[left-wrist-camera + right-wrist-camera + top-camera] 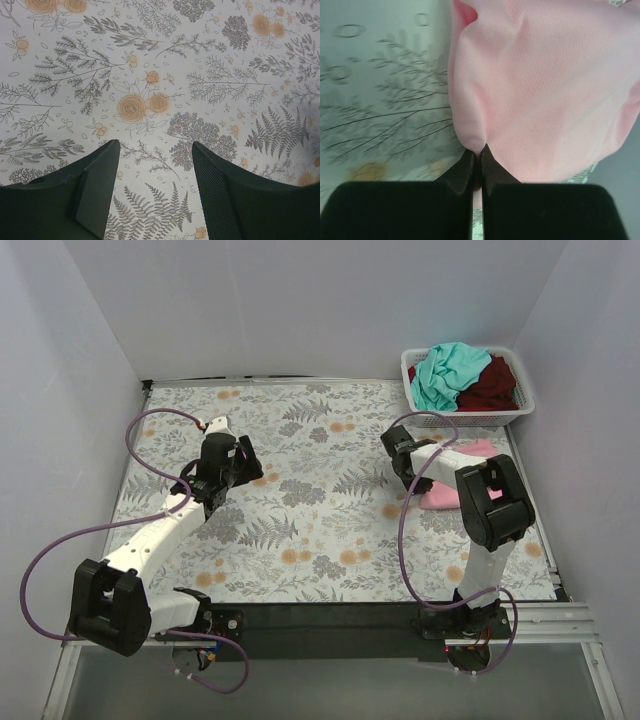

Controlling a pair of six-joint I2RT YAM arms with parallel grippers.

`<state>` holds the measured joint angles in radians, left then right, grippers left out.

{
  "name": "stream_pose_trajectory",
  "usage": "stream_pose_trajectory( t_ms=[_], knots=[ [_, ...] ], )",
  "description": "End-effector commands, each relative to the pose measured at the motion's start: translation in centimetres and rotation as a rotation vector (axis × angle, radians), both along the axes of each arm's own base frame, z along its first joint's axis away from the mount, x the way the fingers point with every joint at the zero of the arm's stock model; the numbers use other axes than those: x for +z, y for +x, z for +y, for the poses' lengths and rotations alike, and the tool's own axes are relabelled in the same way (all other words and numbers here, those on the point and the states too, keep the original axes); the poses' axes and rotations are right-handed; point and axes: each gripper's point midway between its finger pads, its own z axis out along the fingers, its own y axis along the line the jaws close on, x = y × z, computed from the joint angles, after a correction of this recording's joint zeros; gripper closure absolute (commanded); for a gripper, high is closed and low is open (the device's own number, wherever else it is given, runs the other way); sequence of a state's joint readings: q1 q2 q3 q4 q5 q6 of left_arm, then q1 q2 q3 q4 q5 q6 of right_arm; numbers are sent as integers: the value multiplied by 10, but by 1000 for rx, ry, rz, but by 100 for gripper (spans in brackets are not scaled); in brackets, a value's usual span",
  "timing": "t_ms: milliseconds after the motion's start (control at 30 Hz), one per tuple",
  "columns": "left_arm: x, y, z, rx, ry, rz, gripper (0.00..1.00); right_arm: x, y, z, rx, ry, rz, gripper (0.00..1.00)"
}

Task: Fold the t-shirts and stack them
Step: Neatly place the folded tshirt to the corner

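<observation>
Right wrist cam: right end effector (476, 150) pinched edge of pink tee (545, 90), which lay on tabletop (300, 530) just near side of basket (470, 420). Teal tee (445, 370), dark red tee (497, 385) sat in basket. Left end effector (155, 144) partly open.

We are seeing bright, even, diffuse light coming from above the cloth (300, 540); shadows on the cloth are lying faint and soft-edged. From the left wrist its print is reading sharp. From the right wrist the cloth is blurring and greying, while the pink tee (545, 90) over it is showing crisp weave.
</observation>
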<state>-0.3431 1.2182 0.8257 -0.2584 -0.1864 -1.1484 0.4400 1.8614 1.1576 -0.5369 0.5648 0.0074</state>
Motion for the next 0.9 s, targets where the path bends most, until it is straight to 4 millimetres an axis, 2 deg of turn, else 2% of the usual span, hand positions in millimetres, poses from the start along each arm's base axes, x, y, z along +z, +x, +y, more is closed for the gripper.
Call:
stream_pose_trajectory(
  t_ms=[0,133,300,533,600,633,700,767,800,833,867],
  knots=[
    [0,-1,2,-4,10,-3,42,5,19,-40,28,-171,-32,99],
    [-3,-1,2,-1,11,4,42,3,36,-61,2,-206,-56,99],
    [-5,-1,1,-7,9,11,42,-1,54,-69,-25,-188,-78,99],
    [-8,-1,0,-11,9,21,42,-9,52,-89,-81,-205,-55,96],
    [-9,-1,-1,-15,6,25,42,-7,52,-88,-107,-181,-73,89],
    [-10,-1,-1,-17,7,28,43,-1,49,-84,-113,-156,-75,86],
    [-10,-1,-2,-17,4,29,43,10,52,-73,-144,-81,-114,71],
    [-11,-1,-2,-18,3,31,43,32,53,-49,-125,42,-153,58],
    [-11,-1,-2,-16,3,30,42,42,54,-39,-131,91,-181,55],
    [-11,-1,-2,-17,2,31,43,63,55,-25,-104,160,-221,51],
    [-12,-1,-2,-18,2,32,43,76,54,-19,-88,188,-236,50]
  ],
)
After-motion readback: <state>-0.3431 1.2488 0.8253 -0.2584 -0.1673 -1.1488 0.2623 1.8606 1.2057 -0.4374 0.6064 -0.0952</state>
